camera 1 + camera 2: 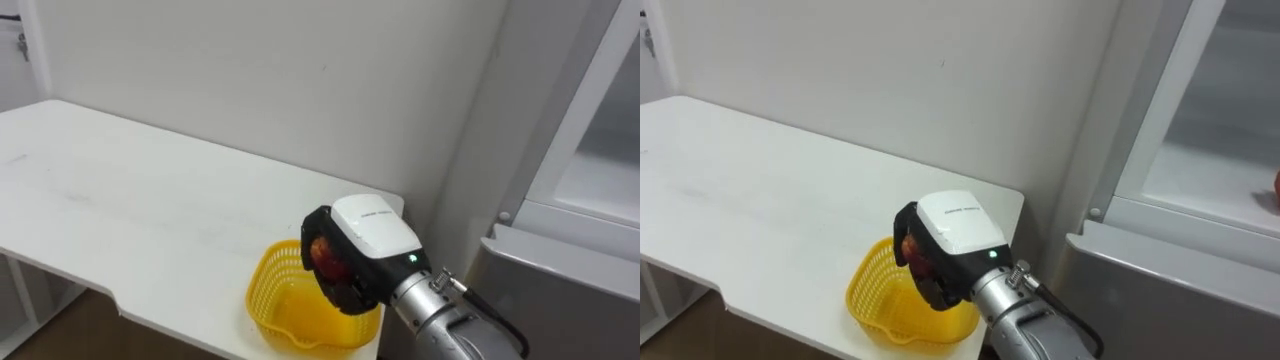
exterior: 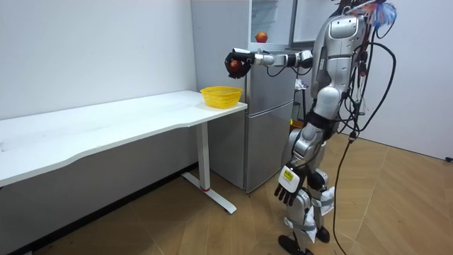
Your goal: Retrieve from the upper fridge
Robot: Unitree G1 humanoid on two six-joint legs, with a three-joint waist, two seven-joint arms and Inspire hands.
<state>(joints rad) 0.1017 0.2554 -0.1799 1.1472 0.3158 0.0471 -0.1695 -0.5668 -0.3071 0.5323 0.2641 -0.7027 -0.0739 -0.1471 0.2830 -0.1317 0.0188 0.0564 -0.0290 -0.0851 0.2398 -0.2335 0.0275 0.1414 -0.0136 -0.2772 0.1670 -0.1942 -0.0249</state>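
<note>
right hand (image 1: 366,234) clasping round red apple (image 1: 322,250) | above yellow basket (image 1: 268,296) | left hand (image 2: 286,191) hangs relaxed

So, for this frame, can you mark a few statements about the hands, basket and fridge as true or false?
1. The right hand is shut on a red fruit. True.
2. The yellow basket lies on the floor. False: it stands on the white table, at the end nearest the fridge.
3. The fridge's upper compartment is closed. False: it is open, with a second red fruit on its shelf.
4. The left hand hangs at the robot's side. True.
</note>
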